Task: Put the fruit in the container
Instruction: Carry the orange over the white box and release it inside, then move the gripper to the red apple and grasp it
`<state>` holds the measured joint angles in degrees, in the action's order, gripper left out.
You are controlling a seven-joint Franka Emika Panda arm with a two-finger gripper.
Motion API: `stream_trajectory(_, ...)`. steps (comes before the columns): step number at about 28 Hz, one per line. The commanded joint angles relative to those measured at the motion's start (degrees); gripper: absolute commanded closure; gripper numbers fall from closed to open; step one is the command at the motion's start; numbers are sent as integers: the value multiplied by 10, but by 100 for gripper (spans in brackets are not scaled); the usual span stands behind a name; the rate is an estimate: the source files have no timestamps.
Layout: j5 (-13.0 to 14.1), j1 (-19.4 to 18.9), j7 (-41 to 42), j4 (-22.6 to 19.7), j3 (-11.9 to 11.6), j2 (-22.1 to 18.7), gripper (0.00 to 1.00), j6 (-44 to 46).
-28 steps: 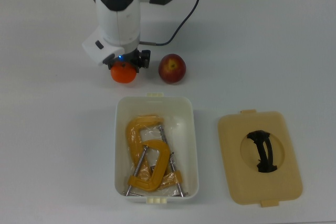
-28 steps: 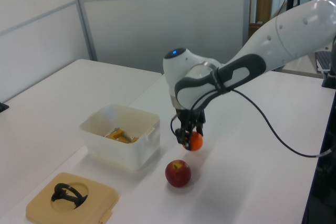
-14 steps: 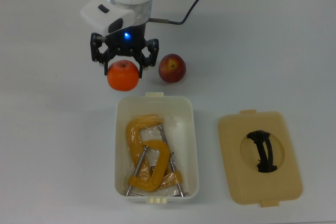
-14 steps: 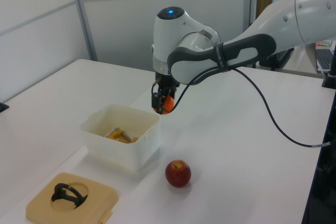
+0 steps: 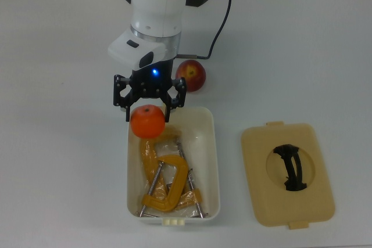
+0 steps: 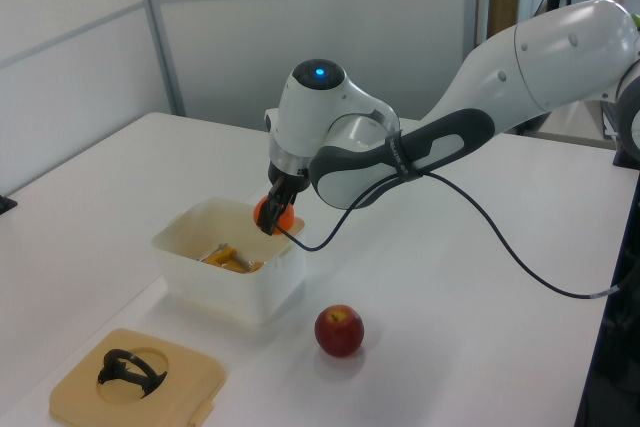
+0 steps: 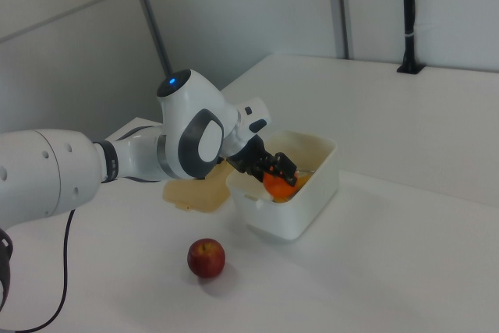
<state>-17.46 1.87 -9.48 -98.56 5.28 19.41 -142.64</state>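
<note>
One fruit, the orange (image 5: 147, 121), is pinched in the gripper (image 5: 148, 108) right over the tub's (image 5: 214, 161) top-left corner in the top view. Move it a bit more to the middle, go low, then let go soft so it sits by the yellow clamps (image 5: 164, 178). Apple (image 5: 190, 75) waits on the table, just behind the tub

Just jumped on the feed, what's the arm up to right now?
The gripper is shut on the orange and holds it over the near end of the white container, which already holds yellow C-clamps. The apple sits on the table beside the container, not yet picked up. The tan lid lies off to the top view's right.
</note>
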Motion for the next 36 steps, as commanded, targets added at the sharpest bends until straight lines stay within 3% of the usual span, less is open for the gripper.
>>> stream_trajectory(1, -6, -8, -76, 9, -2, -5, 0, -3)
stream_trajectory(6, 11, -8, -107, 0, 19, -27, 0, 53)
stream_trajectory(11, 66, -8, -85, -7, 44, -46, 0, 206)
stream_trajectory(12, 90, -8, -62, -9, 48, -48, 0, 246)
stream_trajectory(16, 132, -8, -20, -17, 57, -49, 0, 300)
stream_trajectory(22, 131, -9, -11, -60, 69, -39, 0, 301)
stream_trajectory(34, 117, -23, -12, -95, 69, -15, 0, 270)
stream_trajectory(36, 117, -23, -12, -96, 70, -15, 11, 270)
